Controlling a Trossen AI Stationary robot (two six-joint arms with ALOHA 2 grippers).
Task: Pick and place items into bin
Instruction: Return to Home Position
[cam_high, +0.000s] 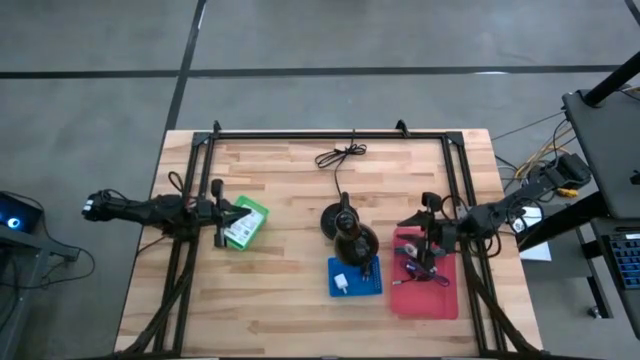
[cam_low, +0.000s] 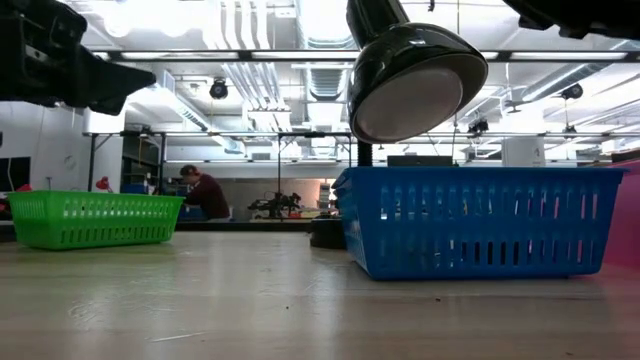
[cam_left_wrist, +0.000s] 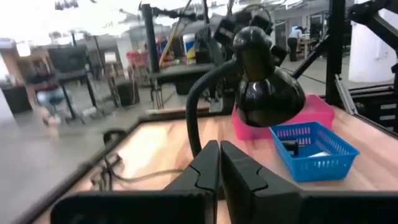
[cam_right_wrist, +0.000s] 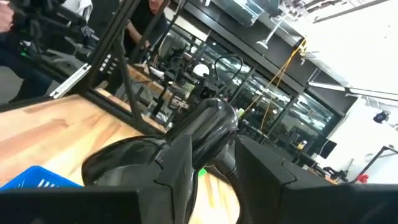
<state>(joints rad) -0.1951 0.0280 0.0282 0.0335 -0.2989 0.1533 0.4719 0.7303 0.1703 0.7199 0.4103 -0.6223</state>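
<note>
So, my left jaws are closed tight at the left edge of the green bin (cam_high: 255, 213), centre-left in the high view. Meanwhile my right jaws are spread apart over the pink bin (cam_high: 430, 300), lower right, with small oddments (cam_high: 415, 268) inside; a white adapter (cam_high: 342, 284) sits in the blue bin (cam_high: 372, 283).

A green basket (cam_low: 95, 218) sits at the left of the wooden table (cam_low: 250, 300). A blue basket (cam_low: 480, 225) sits at the right, under a black lamp (cam_low: 415, 65). Far behind, a person (cam_low: 205, 193) sits.
</note>
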